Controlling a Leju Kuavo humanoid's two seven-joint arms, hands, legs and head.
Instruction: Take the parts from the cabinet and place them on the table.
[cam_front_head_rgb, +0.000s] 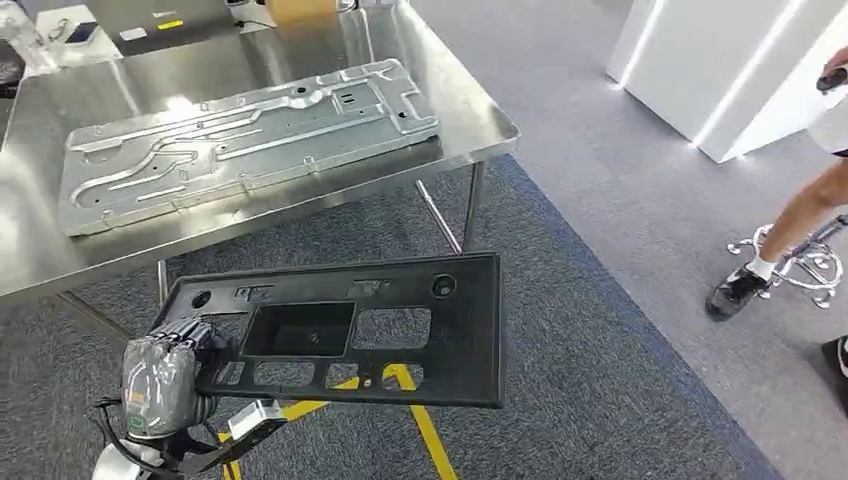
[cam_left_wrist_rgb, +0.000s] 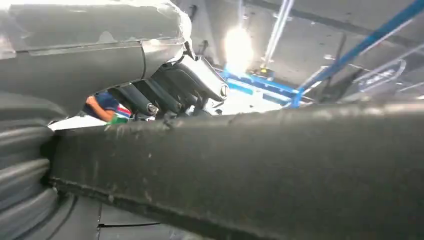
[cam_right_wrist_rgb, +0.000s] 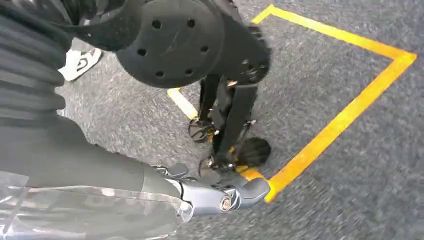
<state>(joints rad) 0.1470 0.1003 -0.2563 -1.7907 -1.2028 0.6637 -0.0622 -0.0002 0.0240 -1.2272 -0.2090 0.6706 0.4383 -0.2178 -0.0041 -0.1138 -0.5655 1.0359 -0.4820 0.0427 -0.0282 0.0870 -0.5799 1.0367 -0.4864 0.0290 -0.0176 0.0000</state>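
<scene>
My left hand (cam_front_head_rgb: 165, 375), at the lower left of the head view, grips the left end of a black plastic panel (cam_front_head_rgb: 460, 330) with several rectangular cut-outs. The panel hangs roughly flat over the carpet, in front of the steel table (cam_front_head_rgb: 470, 120) and below its edge. In the left wrist view the panel's edge (cam_left_wrist_rgb: 260, 165) runs across the picture, and dark fingers (cam_left_wrist_rgb: 150, 97) curl over it. A stamped grey metal panel (cam_front_head_rgb: 250, 135) lies flat on the table. My right hand (cam_right_wrist_rgb: 210, 197) hangs over the carpet with nothing in it.
A person's leg (cam_front_head_rgb: 790, 230) and a chrome stool base (cam_front_head_rgb: 810, 265) are at the right. A white block (cam_front_head_rgb: 720, 70) stands at the back right. Yellow floor tape (cam_front_head_rgb: 425, 420) runs under the held panel. Small items lie at the table's far edge.
</scene>
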